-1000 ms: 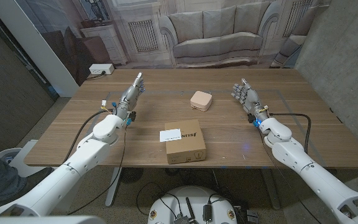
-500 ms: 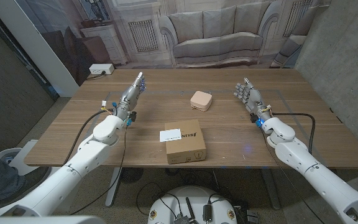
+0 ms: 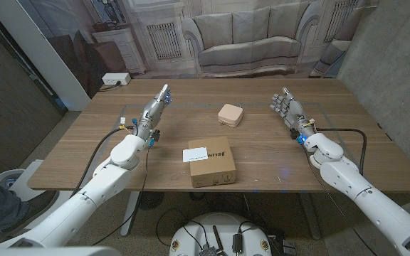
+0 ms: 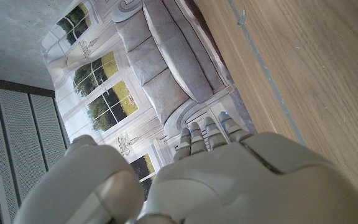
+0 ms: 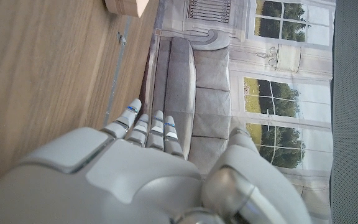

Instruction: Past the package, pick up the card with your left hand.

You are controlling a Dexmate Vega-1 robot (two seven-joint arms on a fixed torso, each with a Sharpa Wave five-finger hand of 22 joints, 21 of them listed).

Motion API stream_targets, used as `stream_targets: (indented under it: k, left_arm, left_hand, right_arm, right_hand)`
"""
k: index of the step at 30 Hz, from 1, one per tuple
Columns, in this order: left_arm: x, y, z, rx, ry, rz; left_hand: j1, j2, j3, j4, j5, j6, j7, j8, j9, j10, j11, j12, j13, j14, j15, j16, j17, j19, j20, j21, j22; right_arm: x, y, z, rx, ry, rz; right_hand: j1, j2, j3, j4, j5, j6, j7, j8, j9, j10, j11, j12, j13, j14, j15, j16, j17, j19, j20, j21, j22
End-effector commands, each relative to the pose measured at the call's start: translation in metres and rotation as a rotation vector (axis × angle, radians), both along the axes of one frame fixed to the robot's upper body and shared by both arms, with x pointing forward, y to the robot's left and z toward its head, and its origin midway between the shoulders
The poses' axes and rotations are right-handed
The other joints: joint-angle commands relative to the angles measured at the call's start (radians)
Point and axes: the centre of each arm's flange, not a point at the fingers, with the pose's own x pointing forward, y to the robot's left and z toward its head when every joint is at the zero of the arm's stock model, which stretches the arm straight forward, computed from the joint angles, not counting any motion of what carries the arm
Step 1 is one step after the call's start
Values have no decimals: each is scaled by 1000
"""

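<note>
A brown cardboard package (image 3: 211, 161) lies near the table's front middle. A white card (image 3: 195, 153) rests against its left top edge, partly on the box. My left hand (image 3: 154, 108) stands at the far left of the table, fingers stretched out and holding nothing, well behind and left of the card. My right hand (image 3: 287, 109) stands on the far right side, fingers apart and empty. The left wrist view shows the palm side of my left hand (image 4: 191, 180) with fingers straight. In the right wrist view my right hand (image 5: 123, 168) looks the same.
A small pink case (image 3: 230, 114) sits behind the package, between my hands, and its corner (image 5: 126, 6) shows in the right wrist view. The wooden table (image 3: 84, 153) has bare wood on both sides. A printed sofa backdrop (image 3: 248, 35) hangs behind it.
My left hand has edged slightly right. My right hand has drifted a little to the right. The package, card and case have not moved.
</note>
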Motion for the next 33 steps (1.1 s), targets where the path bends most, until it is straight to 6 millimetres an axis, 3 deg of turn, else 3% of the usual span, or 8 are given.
stream_targets:
  k: [1,20,33]
  left_arm:
    - [-6,9,-6,11,-47,-8]
    - [-20,34,-14,63,-81,61]
    - [-15,49,-25,87,-76,80]
  left_hand:
    - [16,1,0,-3,10,23,-2,11,6,17,-2,8,-1,10,-1,3,2,13,-52,-1,1]
    - [30,6,-2,-9,16,47,2,13,6,41,-3,11,-2,36,-6,5,2,32,-49,-7,1]
    - [41,9,-4,-14,20,74,-1,17,6,65,-15,15,-2,59,-13,7,2,49,-50,-11,1]
  right_arm:
    - [-19,-7,-6,44,-14,-49]
    - [-34,1,-22,86,-7,-70]
    - [-46,5,-22,111,-11,-98]
  right_hand:
    - [1,4,3,-7,5,7,-1,3,5,9,-1,2,4,11,2,-2,5,12,-9,-7,5]
    - [2,7,2,-9,5,8,1,2,5,10,3,2,5,13,3,-2,5,14,-8,-16,5]
    - [14,15,8,-17,5,14,1,4,4,13,3,2,5,15,4,-3,3,18,-6,-23,6]
